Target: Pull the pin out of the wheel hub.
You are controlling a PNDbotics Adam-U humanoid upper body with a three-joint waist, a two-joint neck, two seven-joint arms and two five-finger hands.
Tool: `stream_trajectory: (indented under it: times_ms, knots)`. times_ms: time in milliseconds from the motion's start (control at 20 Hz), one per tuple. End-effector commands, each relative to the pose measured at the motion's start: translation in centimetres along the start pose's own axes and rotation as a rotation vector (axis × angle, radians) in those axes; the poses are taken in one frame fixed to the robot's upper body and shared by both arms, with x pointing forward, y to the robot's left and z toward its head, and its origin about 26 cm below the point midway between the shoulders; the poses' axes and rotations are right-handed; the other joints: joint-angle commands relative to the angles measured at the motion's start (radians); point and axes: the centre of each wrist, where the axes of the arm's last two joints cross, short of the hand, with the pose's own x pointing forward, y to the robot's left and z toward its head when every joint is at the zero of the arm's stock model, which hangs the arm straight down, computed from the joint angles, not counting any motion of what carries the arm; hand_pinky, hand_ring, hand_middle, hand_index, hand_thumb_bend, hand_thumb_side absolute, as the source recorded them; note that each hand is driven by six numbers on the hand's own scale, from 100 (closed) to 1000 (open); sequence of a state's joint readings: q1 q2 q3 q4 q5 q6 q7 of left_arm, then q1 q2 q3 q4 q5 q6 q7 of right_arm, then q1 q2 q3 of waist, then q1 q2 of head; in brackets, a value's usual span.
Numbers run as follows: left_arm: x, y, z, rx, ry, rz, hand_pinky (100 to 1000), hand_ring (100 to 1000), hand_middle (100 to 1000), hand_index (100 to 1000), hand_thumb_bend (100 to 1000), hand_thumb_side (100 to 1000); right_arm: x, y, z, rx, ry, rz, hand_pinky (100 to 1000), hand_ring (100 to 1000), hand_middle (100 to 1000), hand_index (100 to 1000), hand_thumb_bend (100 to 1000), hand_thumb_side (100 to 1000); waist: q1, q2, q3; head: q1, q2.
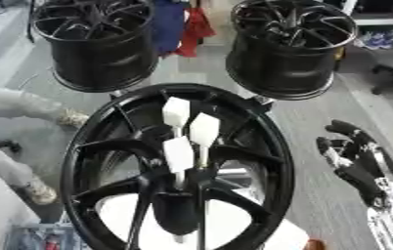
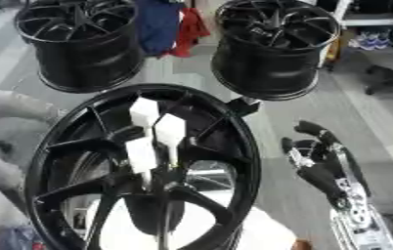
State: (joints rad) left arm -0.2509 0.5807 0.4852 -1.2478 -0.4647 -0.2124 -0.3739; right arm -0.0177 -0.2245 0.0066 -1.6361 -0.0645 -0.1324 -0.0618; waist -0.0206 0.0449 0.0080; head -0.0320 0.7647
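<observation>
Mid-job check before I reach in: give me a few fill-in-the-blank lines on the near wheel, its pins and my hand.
1. The number of white-headed pins standing in the near wheel hub is ____.
2. The only robot hand in view is the ____ hand, and it holds nothing.
3. Behind the near wheel stand ____ more black wheels.
4. The pin heads are ____ in colour.

Missing words: three; right; two; white
</observation>
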Motion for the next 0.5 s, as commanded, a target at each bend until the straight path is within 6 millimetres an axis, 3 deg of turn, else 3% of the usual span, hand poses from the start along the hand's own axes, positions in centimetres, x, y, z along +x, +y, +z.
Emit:
stream_trajectory:
  times_ms: [50,500]
  knots:
    - [1.7,-0.1,0.3,0.128,-0.079,0.076,595,607,698,813,156,524,0.8,-0.1,-0.5,0.009,-0.031,0.003,631,645,769,827,358,286,0.002,-0.005,0.001,0.004,-0.001]
    - [7.0,-7.0,1.2,0.233,-0.154,0.388,587,600,684,806,137,514,0.8,0.1,-0.6,0.016,-0.032,-0.002,631,645,769,827,360,279,-0.001,-0.002,0.006,0.006,-0.003]
